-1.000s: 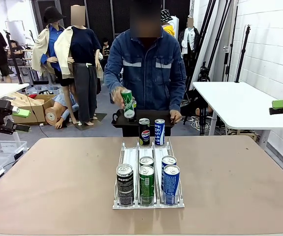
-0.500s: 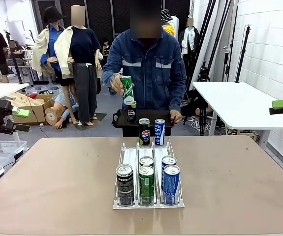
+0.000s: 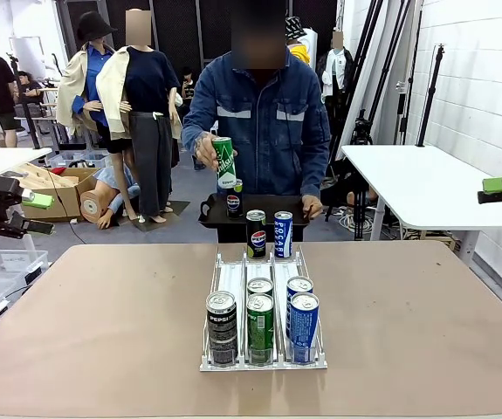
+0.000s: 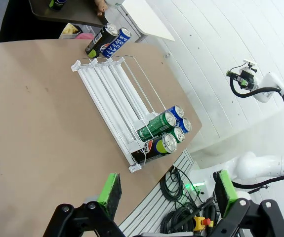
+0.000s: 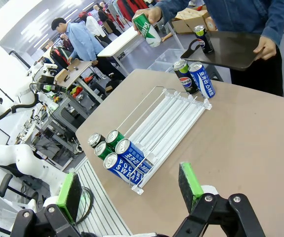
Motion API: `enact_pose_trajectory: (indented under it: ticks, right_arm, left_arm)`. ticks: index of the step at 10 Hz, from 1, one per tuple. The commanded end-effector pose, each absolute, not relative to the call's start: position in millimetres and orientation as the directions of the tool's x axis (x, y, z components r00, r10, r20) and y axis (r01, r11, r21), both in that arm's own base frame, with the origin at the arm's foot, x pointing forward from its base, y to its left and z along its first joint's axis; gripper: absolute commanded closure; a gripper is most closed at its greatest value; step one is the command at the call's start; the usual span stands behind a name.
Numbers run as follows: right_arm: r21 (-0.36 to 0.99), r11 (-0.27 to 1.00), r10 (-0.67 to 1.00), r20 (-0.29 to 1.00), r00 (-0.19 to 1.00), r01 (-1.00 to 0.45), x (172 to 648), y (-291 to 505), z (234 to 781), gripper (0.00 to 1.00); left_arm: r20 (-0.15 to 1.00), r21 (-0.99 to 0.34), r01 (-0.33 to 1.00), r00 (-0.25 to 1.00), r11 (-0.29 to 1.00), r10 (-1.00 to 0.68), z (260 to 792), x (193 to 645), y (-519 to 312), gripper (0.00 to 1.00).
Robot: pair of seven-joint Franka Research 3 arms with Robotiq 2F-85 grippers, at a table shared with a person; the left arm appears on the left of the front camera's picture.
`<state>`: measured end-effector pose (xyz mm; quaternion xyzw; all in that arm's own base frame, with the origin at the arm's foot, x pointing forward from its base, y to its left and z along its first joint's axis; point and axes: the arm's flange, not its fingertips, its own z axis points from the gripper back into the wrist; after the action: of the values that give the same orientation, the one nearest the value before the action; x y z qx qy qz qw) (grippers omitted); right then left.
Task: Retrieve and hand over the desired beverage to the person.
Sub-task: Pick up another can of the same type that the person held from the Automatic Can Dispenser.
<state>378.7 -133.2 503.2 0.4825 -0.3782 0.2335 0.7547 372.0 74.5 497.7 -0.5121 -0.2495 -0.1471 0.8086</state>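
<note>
Nearest, both claws are hanging released: the left gripper (image 4: 168, 195) and right gripper (image 5: 129, 192) are spread wide, grasping nothing. On the table (image 3: 102, 305) a clear rack (image 3: 264, 365) is holding upright cans. Beyond it the person (image 3: 268, 122) is holding a green can (image 3: 224, 162) above a black tray (image 3: 272, 208), its long axis nearly vertical and its top leaning slightly toward the robot's left.

The person (image 3: 259, 122) holds a green can (image 3: 224, 162) above a black tray (image 3: 277, 204).
</note>
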Motion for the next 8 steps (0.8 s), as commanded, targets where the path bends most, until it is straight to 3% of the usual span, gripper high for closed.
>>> enact_pose_trajectory:
  ticks: [1, 8]
  right_arm:
    - [0.551, 0.417, -0.016, 0.799, 0.600, -0.723, 379.0, -132.4, 503.8, 0.00]
    - [0.551, 0.417, -0.016, 0.799, 0.600, -0.723, 379.0, -132.4, 503.8, 0.00]
  left_arm:
    - [0.558, -0.748, 0.498, 0.830, 0.438, 0.008, 499.0, 369.3, 76.6, 0.00]
    - [0.558, -0.748, 0.498, 0.830, 0.438, 0.008, 499.0, 369.3, 76.6, 0.00]
